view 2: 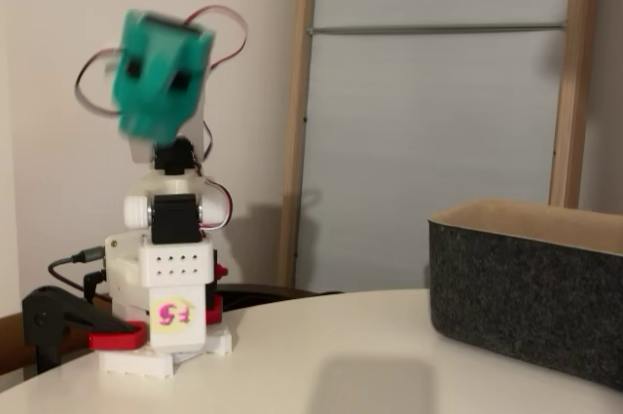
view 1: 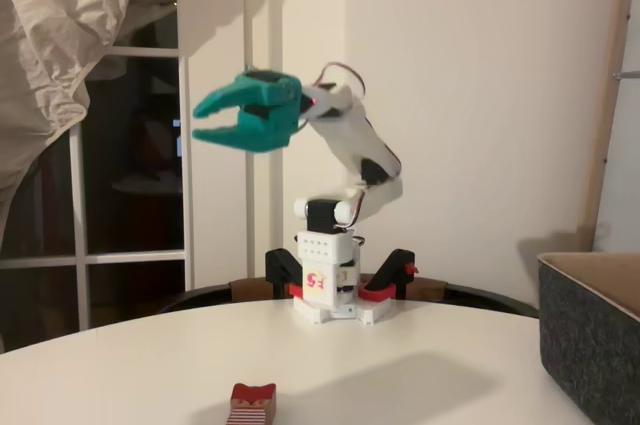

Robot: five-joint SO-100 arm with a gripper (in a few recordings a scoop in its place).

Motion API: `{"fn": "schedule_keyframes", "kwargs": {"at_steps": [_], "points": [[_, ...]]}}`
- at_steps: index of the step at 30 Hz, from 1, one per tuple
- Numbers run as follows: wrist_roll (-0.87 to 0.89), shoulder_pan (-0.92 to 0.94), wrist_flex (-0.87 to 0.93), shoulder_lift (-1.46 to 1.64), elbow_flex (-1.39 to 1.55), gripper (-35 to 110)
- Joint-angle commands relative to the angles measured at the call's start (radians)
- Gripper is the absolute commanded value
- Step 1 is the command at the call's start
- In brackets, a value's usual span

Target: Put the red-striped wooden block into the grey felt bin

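The red-striped wooden block point(view 1: 252, 404) stands on the white table near the front edge, left of centre in a fixed view. The teal gripper point(view 1: 206, 122) hangs high in the air above the arm's base, pointing left, its fingers spread open and holding nothing. It is far above the block and apart from it. From the other fixed view, the gripper's point(view 2: 156, 68) teal back is blurred and its jaws are hidden. The grey felt bin point(view 1: 592, 337) sits at the table's right edge, its tan inside showing at the rim point(view 2: 531, 214).
The arm's white base point(view 1: 328, 285) is clamped at the table's far edge by black-and-red clamps point(view 1: 390, 280). A wall and window frames stand behind. Bare white tabletop point(view 1: 420, 365) lies between the base, the block and the bin.
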Motion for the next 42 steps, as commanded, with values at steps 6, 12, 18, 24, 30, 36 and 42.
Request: {"fn": "schedule_keyframes", "kwargs": {"at_steps": [6, 12, 18, 24, 30, 36, 42], "points": [[-0.199, -0.040, -0.025, -0.443, -0.374, 9], [-0.443, -0.072, 0.058, -0.675, -0.577, 12], [-0.864, -0.112, 0.425, -0.847, -0.707, 17], [-1.129, -0.166, 0.824, -0.974, -0.822, 20], [-1.155, -0.204, 1.023, -1.051, -0.848, 20], [-1.172, -0.261, 1.046, -1.106, -0.850, 29], [-1.275, -0.354, 1.042, -1.166, -0.853, 32]]}}
